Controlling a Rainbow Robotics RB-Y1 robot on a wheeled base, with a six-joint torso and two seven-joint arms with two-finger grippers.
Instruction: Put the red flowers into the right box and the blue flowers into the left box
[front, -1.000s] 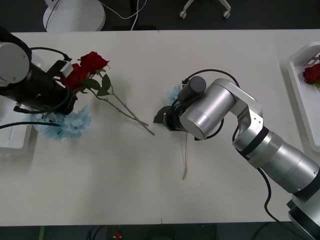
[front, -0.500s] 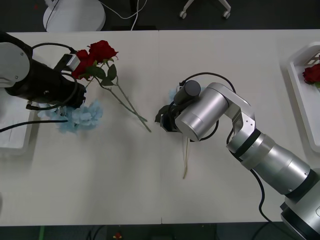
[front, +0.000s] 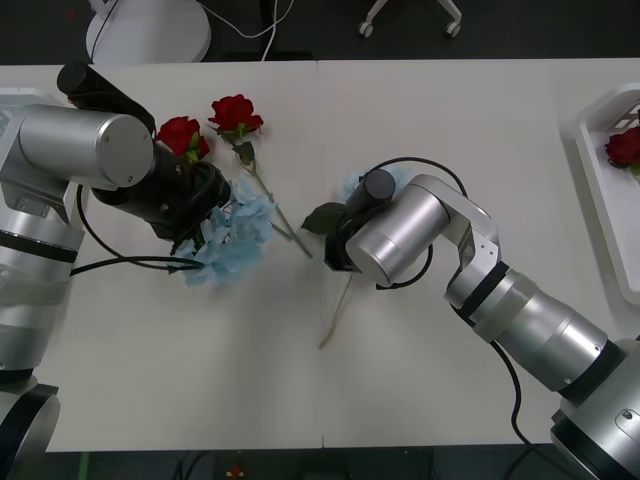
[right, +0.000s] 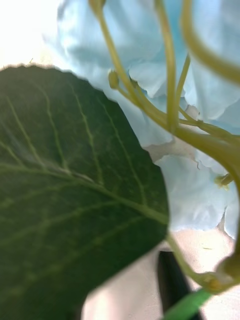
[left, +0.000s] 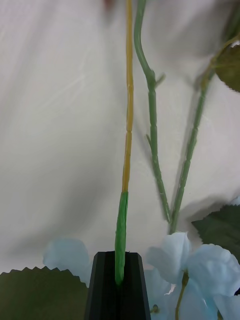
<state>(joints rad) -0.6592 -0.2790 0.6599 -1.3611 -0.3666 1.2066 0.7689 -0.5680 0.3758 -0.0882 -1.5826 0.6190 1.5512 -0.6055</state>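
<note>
Two red flowers (front: 237, 112) lie at the back left of the table, their stems crossing toward the middle. A third red flower (front: 625, 148) rests in the right box (front: 597, 190) at the far right edge. My left gripper (front: 190, 215) is shut on the stem (left: 121, 230) of a blue flower cluster (front: 235, 235), just in front of the roses; its black fingers (left: 107, 290) pinch the green stem. My right gripper (front: 340, 250), at mid-table, is closing on another blue flower (front: 355, 187) with a dark leaf (right: 75, 200); the tan stem (front: 335, 310) trails toward me. The left box is hidden behind my left arm.
The rose stems (front: 285, 225) run between the two grippers, which are close together. Bare tabletop (front: 200, 370) stretches along the near side and between the right arm and the right box. Chair bases stand on the floor beyond the far edge.
My left arm has swung right toward the middle, carrying the blue cluster; the two roses were pushed back and right. My right gripper edged left and its flower's stem swung leftward.
</note>
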